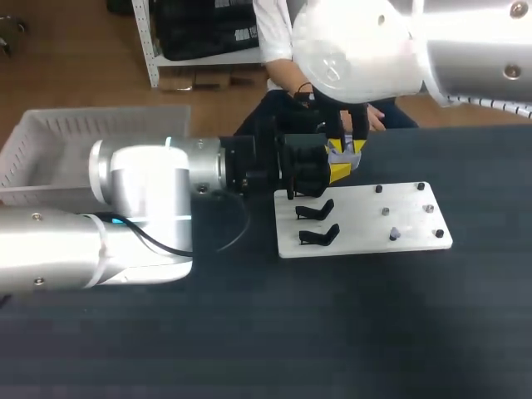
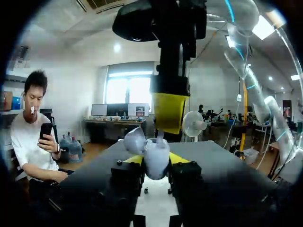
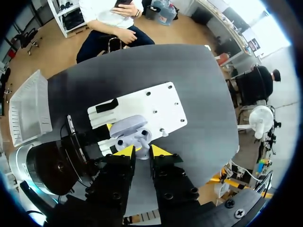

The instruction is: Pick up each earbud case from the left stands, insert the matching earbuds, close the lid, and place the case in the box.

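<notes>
My left gripper (image 2: 156, 159) is shut on a pale lavender earbud case (image 2: 157, 160), held above the white plate's (image 1: 366, 239) far left corner with its lid (image 2: 134, 140) open. The case shows faintly between the two grippers (image 1: 352, 158). From above, my right gripper (image 3: 142, 151) stands over the open case (image 3: 128, 131), shut on a small pale earbud (image 3: 142, 143) right at the case's opening. In the left wrist view one of its yellow fingers (image 2: 169, 111) hangs just over the case. Two empty black stands (image 1: 316, 209) (image 1: 320, 235) sit on the plate's left side.
A white slatted box (image 1: 50, 154) stands at the table's far left, behind my left arm (image 1: 141, 187). Small dark pegs (image 1: 421, 188) and one pale small piece (image 1: 396, 233) dot the plate's right half. A person sits beyond the far edge, not touching the table.
</notes>
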`<state>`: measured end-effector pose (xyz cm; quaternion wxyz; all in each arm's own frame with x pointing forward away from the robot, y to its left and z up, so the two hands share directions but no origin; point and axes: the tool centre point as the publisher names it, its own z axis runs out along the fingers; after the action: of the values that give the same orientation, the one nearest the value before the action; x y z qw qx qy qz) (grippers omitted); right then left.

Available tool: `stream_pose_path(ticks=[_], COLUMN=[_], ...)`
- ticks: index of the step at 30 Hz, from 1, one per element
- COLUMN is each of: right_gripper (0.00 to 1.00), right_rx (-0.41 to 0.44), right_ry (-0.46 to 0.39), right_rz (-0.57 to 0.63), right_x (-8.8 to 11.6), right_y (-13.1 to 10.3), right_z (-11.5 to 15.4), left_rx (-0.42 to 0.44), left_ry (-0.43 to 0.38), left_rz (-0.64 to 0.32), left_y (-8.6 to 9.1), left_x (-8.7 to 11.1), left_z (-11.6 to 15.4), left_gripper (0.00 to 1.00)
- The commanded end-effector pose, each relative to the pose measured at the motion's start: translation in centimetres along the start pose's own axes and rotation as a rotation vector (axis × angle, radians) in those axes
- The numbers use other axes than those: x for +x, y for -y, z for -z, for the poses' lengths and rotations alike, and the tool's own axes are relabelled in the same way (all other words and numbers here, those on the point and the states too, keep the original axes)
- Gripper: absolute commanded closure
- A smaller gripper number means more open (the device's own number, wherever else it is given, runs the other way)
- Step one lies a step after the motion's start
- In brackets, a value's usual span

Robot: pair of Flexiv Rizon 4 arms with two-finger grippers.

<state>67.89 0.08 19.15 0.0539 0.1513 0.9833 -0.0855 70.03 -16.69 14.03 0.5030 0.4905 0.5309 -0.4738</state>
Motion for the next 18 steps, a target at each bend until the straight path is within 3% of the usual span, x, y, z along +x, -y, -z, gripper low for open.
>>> stream_pose_path(ticks=[1,18], right_gripper=[1.0,1.0], right_rx=[0.007,0.017], right_ry=[-0.005,-0.004], right_rz=[0.003,-0.007], right_x=[-0.12,-0.4], right_y=[-0.46,-0.1], right_z=[-0.15,-0.24], left_rx=[-0.006,-0.006], left_ry=[0.007,0.007], left_rz=[-0.005,-0.005], left_y=[0.08,0.08], left_x=[0.13,0.13], left_z=[-0.04,-0.04], left_gripper=[1.0,1.0])
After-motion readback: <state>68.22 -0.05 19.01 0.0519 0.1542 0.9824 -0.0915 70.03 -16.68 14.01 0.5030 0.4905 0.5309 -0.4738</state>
